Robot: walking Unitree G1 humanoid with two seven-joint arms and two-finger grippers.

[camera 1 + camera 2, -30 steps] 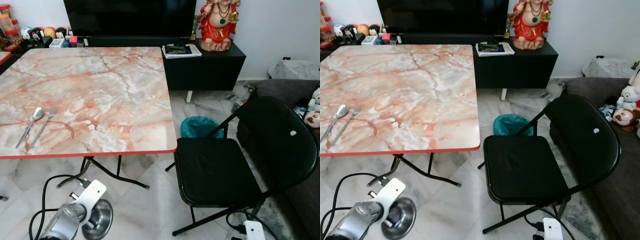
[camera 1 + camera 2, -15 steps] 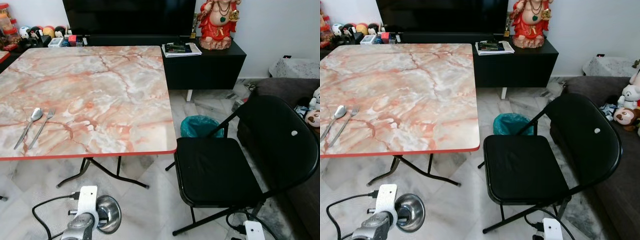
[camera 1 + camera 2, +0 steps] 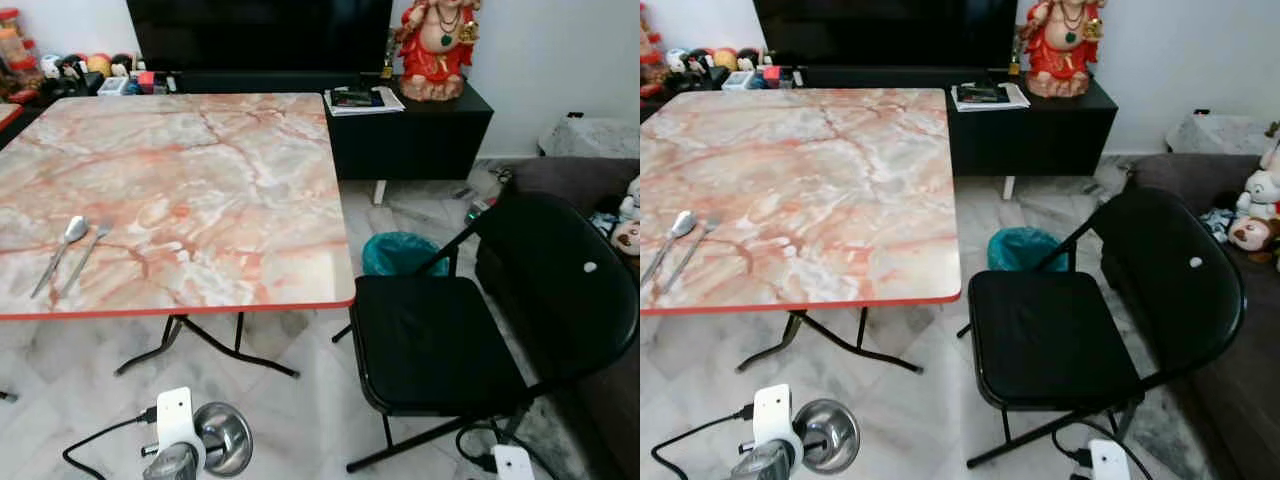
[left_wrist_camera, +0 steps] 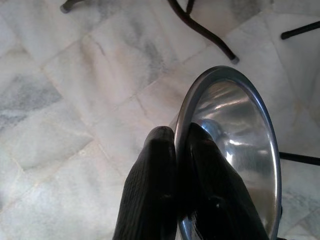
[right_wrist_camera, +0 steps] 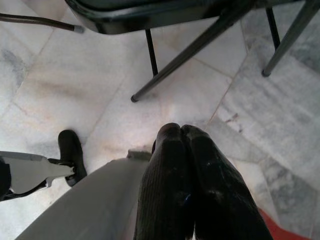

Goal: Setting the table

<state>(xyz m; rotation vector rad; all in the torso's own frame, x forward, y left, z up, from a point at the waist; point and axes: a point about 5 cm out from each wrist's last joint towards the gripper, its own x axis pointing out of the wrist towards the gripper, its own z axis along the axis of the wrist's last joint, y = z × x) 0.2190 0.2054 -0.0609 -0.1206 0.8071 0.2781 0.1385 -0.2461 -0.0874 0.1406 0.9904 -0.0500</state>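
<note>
Steel bowl [image 4: 235, 150] pinched at rim by left claw [image 4: 182, 145] — carried low over floor, short of table [image 3: 200, 300]. Spoon [image 3: 62, 247] and fork [image 3: 88, 252] already laid near table's front edge. Right claw [image 5: 182, 135] closed, empty — idle.

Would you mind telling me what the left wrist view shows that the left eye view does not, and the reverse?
The left wrist view alone shows how the left gripper grips: two black fingers pinched shut on the steel bowl's rim, one inside, one outside. The left eye view alone shows the marble-patterned table with a spoon and fork lying side by side, the black folding chair and the teal bin. Both show the bowl, held below the table's edge over the marble floor.
</note>
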